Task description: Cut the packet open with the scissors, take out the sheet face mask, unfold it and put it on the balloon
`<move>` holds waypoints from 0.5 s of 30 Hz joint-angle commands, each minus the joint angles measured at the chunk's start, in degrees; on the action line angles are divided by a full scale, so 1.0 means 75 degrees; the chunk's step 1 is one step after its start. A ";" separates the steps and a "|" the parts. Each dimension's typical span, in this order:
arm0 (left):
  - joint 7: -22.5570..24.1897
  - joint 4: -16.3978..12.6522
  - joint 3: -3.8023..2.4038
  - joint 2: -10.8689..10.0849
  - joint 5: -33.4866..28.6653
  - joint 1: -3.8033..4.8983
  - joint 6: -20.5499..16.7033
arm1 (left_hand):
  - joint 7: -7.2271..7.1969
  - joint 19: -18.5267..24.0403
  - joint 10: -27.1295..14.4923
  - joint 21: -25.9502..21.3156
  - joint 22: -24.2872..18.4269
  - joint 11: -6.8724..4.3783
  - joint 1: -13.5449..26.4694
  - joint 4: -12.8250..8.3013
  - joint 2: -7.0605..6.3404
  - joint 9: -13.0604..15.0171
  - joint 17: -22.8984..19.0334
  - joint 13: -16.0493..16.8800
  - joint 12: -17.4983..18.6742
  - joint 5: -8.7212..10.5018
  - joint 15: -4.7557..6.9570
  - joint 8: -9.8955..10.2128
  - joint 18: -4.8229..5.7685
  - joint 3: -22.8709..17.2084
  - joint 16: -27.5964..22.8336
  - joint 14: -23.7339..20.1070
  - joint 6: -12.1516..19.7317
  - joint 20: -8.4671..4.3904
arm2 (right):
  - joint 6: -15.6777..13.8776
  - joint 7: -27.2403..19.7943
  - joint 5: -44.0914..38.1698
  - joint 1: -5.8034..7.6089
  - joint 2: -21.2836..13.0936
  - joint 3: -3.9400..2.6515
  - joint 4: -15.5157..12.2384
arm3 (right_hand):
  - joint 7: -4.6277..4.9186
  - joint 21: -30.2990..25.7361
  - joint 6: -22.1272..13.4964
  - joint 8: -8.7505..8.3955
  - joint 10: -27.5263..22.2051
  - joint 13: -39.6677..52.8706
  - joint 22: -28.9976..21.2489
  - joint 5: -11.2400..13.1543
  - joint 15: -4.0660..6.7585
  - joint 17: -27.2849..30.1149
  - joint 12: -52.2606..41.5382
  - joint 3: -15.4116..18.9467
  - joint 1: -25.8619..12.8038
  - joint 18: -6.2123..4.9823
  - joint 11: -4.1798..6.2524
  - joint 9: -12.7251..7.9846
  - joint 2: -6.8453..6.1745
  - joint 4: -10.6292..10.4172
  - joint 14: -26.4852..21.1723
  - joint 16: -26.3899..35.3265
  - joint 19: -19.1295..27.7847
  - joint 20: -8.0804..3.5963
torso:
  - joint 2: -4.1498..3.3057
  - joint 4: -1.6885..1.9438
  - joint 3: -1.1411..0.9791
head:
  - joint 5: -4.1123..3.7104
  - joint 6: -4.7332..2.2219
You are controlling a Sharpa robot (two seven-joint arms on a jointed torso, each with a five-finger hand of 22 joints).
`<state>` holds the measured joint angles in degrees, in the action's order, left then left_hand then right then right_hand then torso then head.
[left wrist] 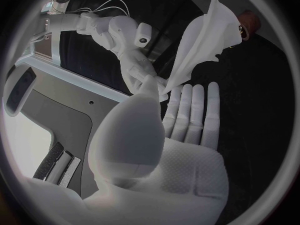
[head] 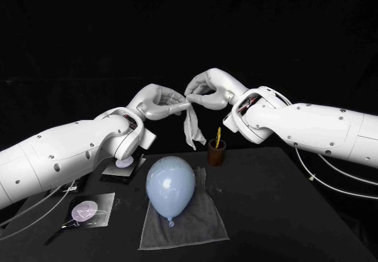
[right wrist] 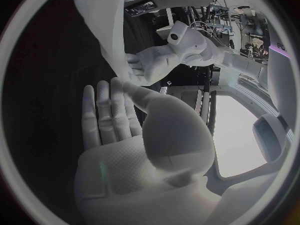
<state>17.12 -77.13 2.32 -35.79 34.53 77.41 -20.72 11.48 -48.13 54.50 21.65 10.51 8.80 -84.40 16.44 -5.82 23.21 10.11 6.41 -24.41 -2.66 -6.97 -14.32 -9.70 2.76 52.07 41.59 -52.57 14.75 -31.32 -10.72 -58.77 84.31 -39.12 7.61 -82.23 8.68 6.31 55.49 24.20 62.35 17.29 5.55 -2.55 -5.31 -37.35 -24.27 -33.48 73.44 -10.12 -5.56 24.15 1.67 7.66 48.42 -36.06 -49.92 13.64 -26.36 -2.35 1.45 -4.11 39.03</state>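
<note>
Item one, sheet face mask (head: 192, 126): thin, white and limp, creased into a narrow folded strip. I see it hanging in the air above and behind the balloon (head: 169, 188), clear of the black table (head: 276, 213). Item two, the balloon: pale blue, smooth, glossy, pear-shaped, lying on its side on a rumpled grey cloth (head: 189, 224), knot toward me. Just behind the balloon, under the mask's lower end, stands a brown cup (head: 217, 154) with a yellow stick (head: 218, 134) upright in it. Left of the balloon lies a dark flat packet (head: 88, 210) with a pale round print. Left hand (head: 161, 102) and right hand (head: 208, 90): matte white, raised above the balloon, meeting thumb to thumb. Each pinches the mask's top edge between thumb and a finger. In the wrist views their remaining fingers lie straight, side by side.
</note>
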 commanded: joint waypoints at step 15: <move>-0.0378 -0.0017 -0.0011 0.0134 0.0181 -0.0001 -0.0161 | -0.0196 -0.0280 0.0065 -0.0043 -0.0064 -0.0155 -0.0713 -0.0110 0.0320 0.0065 0.0147 0.0108 -0.0223 -0.0017 0.0123 -0.0325 -0.0109 -0.0119 0.0222 0.0087 -0.0235 -0.0076 | -0.0045 0.0042 -0.0082 -0.0015 -0.0002 -0.0009 -0.0073 | -0.0001 0.0035 0.0059 0.0128 -0.0045 0.0015 0.0013 -0.0028 -0.0005 0.0018 -0.0040 -0.0010 0.0076 -0.0065 -0.0009 0.0763 -0.0015 -0.0001 0.0056 -0.0034 -0.0073 -0.0004 | 0.0001 0.0005 0.0004 | 0.0000 0.0016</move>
<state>14.53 -77.11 2.32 -34.98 35.13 77.39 -22.01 9.95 -49.99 54.94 21.66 10.09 7.92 -89.36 15.55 -3.29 23.66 11.18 7.18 -25.83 -2.66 -6.32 -16.49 -9.67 2.14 53.60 42.25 -54.09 14.14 -31.36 -10.65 -58.79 84.17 -39.20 7.62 -82.96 8.62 6.31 55.63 24.20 62.40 17.34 5.60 -2.50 -5.32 -37.25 -24.27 -33.48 73.44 -9.72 -5.61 24.15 1.67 7.66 48.42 -36.06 -49.92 13.64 -26.37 -2.30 1.50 -4.10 39.14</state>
